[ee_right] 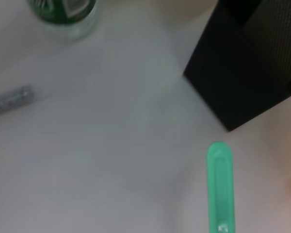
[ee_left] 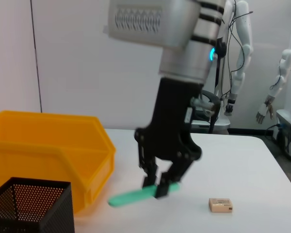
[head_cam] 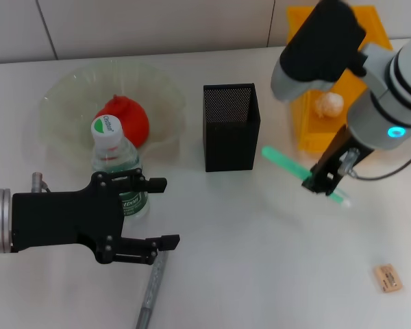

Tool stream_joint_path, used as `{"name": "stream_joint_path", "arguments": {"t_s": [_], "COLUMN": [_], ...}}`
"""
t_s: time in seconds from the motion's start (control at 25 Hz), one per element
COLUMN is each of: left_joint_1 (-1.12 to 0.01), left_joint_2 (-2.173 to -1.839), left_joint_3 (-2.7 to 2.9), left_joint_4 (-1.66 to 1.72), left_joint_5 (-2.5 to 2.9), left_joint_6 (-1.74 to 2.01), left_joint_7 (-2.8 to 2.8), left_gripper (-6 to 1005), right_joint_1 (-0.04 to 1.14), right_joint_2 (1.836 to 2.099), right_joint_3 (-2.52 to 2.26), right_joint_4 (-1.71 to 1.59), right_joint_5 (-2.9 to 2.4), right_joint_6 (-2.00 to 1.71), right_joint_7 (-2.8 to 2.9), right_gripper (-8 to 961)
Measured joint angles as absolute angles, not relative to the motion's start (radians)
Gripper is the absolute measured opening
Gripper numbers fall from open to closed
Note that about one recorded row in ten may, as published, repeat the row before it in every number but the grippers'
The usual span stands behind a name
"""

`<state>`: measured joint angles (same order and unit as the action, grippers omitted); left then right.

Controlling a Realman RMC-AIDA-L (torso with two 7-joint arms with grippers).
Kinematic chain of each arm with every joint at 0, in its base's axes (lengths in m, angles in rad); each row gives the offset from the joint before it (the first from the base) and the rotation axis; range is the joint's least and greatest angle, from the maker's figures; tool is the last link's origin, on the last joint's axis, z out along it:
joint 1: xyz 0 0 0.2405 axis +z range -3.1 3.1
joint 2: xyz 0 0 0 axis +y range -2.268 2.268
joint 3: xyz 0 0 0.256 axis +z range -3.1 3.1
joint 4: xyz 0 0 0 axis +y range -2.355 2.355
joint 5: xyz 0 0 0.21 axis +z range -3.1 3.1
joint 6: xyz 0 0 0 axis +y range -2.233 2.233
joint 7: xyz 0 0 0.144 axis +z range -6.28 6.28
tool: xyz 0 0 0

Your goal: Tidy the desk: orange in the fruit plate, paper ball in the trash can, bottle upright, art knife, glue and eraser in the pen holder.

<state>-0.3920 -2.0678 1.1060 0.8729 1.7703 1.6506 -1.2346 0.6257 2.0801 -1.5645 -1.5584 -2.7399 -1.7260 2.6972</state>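
Observation:
My right gripper is shut on the green art knife, held tilted above the table to the right of the black mesh pen holder. The left wrist view shows that gripper and the knife from the side. The bottle stands upright in front of the fruit plate, which holds the orange. My left gripper is open just in front of the bottle. The grey glue lies below it. The eraser lies at the front right. A paper ball sits in the yellow trash can.
The right wrist view shows the art knife, a corner of the pen holder, the bottle and the glue. Bare white table lies between the pen holder and the eraser.

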Motion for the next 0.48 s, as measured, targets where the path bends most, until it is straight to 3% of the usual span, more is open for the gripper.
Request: {"name": "stream_joint_path", "arguments": {"t_s": [0.48], "left_joint_1": [-0.4], "left_joint_2": [-2.071], "left_joint_3": [1.108], "left_joint_4": [0.873], "left_joint_5": [1.77], "left_joint_6": [1.643], "left_joint_7": [-1.232], "left_gripper": [863], "right_joint_1": [0.607], "right_joint_2": [2.081], "right_joint_3": [-1.489], "right_joint_4": [-1.83], "right_joint_5": [-2.916], "right_joint_6": [-1.68], "right_joint_7": [2.626], "right_gripper": [172]}}
